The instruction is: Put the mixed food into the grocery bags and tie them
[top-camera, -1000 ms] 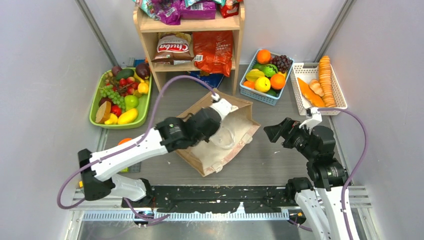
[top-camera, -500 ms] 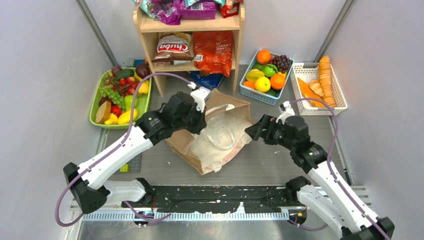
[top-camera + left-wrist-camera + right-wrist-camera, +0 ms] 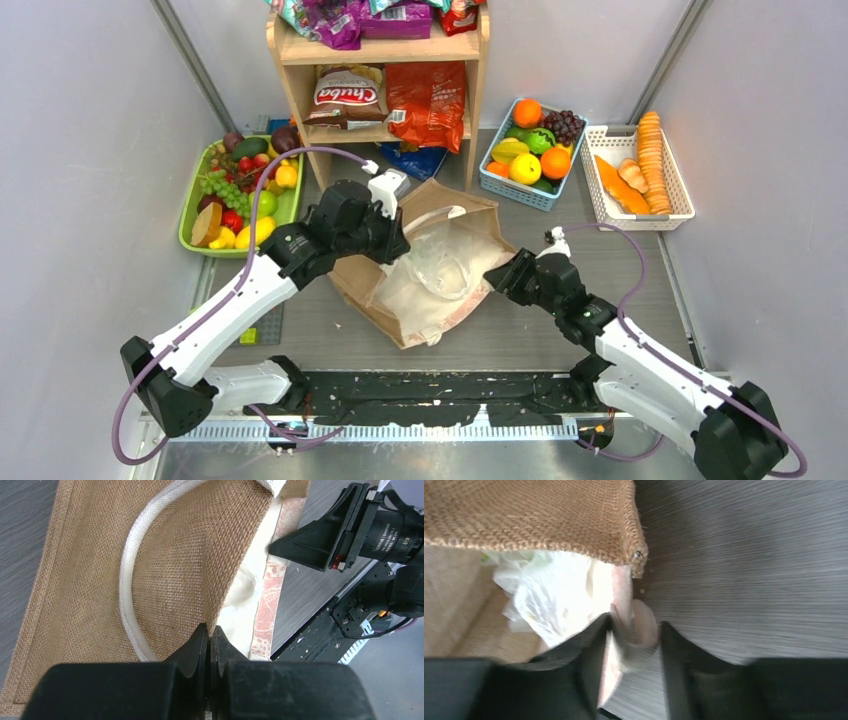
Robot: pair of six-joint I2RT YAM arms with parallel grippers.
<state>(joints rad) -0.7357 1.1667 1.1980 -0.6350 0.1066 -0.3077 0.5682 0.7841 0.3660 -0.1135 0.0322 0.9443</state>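
- The left arm [image 3: 230,310] runs from the near-left corner diagonally up to the far-left side of the tote [image 3: 352,282], with its wrist tipped down.
- The left pincer [image 3: 209,635] is closed tight, pinching a fold of the tote's burlap beside the white handle [image 3: 127,580].
- The right arm [image 3: 640,365] lies low, stretched from the near right toward the tote's right edge.
- The right pincer [image 3: 634,642] has its fingers narrowly apart astride the tote's rim and a white strap; I cannot tell whether they press it.
- The tote lies mid-surface [image 3: 540,235], with the clear bag [image 3: 440,265] crumpled inside it.
- Snack packets [image 3: 428,100] sit on the shelf [image 3: 295,100], and fruits [image 3: 535,145] fill the blue basket [image 3: 515,192].
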